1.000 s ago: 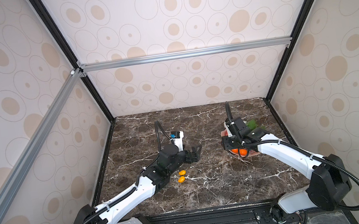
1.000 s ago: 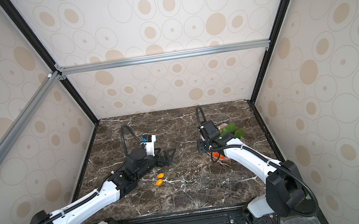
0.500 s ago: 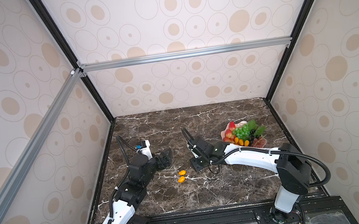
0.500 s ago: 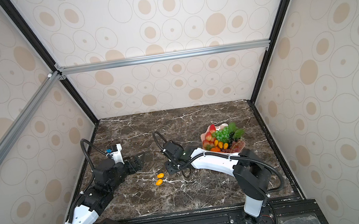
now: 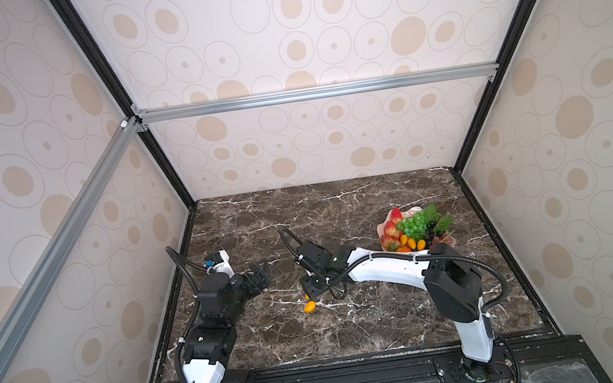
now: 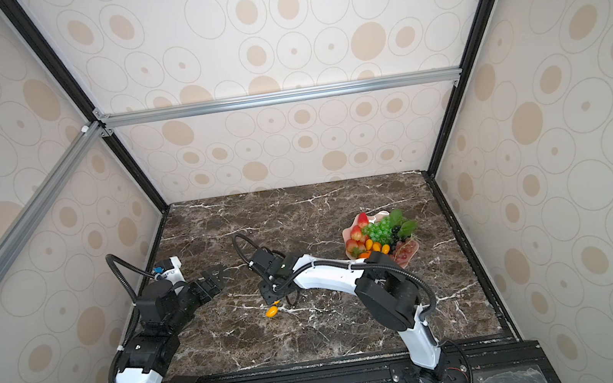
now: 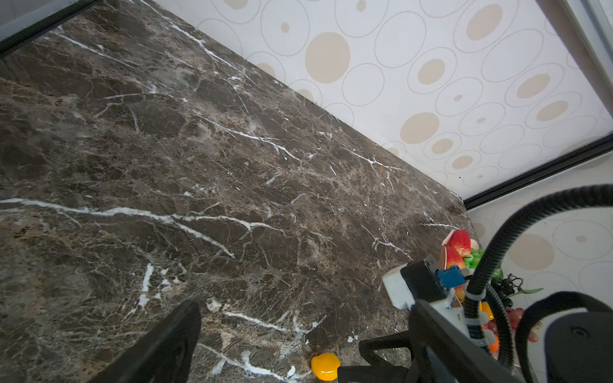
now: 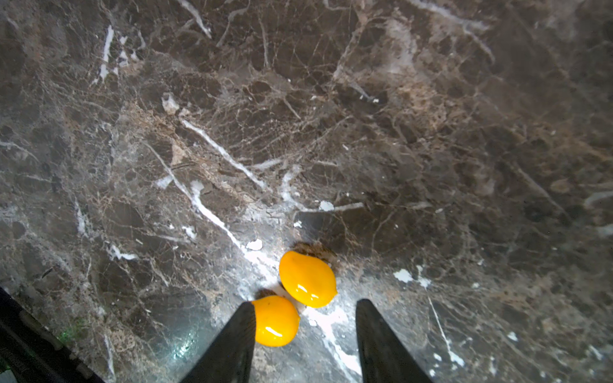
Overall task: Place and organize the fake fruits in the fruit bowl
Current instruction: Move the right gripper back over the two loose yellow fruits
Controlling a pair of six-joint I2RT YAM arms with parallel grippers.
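Fake fruits (image 5: pixel 412 227): most are heaped in the pale pink scalloped fruit bowl (image 5: pixel 414 209), far right of the dark brown white-veined marble tabletop (image 5: pixel 340 212). They include red strawberries (image 5: pixel 395 215) and green grapes (image 5: pixel 413 223). Two small glossy yellow-orange oval fruits (image 8: pixel 307 279) lie side by side mid-table. The bowl's near edge is hidden behind my right arm (image 5: pixel 387 270). My right gripper (image 8: pixel 305 301): jaws roughly half apart, nothing gripped. The nearer oval lies between the fingers, close against one; contact unclear. My left gripper (image 5: pixel 261 275): spread wide, empty.

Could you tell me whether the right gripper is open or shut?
Open: right gripper fingers stand apart over two yellow fruits, gripping neither.
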